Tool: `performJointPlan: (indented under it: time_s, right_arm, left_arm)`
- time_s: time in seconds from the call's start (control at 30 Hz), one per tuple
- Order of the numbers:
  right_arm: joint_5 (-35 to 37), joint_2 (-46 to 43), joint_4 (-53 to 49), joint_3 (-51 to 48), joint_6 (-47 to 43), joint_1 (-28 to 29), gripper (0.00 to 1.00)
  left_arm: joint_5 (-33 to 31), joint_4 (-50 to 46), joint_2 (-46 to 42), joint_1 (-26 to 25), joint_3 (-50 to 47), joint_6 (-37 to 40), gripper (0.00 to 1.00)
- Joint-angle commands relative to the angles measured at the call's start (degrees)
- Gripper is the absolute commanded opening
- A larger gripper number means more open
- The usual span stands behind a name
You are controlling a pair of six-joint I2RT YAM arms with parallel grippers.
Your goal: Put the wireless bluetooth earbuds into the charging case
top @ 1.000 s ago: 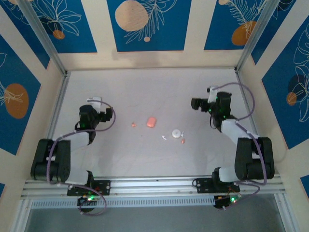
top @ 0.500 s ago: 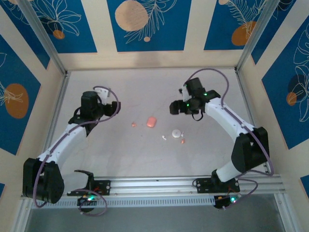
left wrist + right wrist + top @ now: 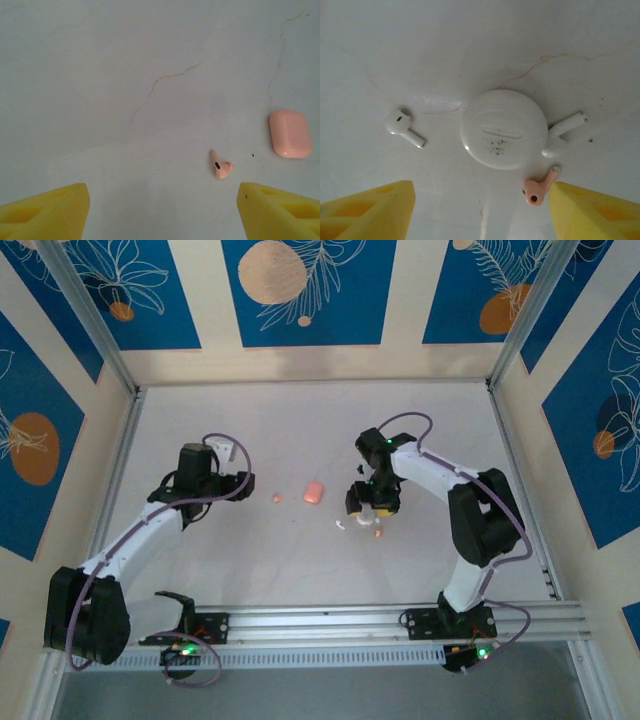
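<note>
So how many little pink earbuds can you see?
2. One pink earbud lies just left of the pink case, seen from the left wrist. The other pink earbud lies beside the white round case, at its lower right, seen from the right wrist.

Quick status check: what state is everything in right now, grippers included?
pink case: shut, lying flat.
white case: shut, lying flat.
left pink bud: loose, outside pink case.
right pink bud: loose, beside white case.
white buds: loose, either side of white case.
left gripper: open, empty.
right gripper: open, empty.
</note>
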Motion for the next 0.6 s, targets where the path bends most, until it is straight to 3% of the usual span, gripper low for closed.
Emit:
performJointPlan:
  time_s: [0.0,0.57]
  right_arm:
    - [2.22,1.63,-2.56,2.22,1.37,0.54,0.71]
    - [3.36,6.91,0.15,4.08,-0.29,1.53,0.65]
  left_arm:
    - [-0.43,-1.08,-1.69,-0.59,-1.2,-1.39,0.77]
    - [-1.27,-0.4,-1.9,-1.05,-3.66,-1.36,0.76]
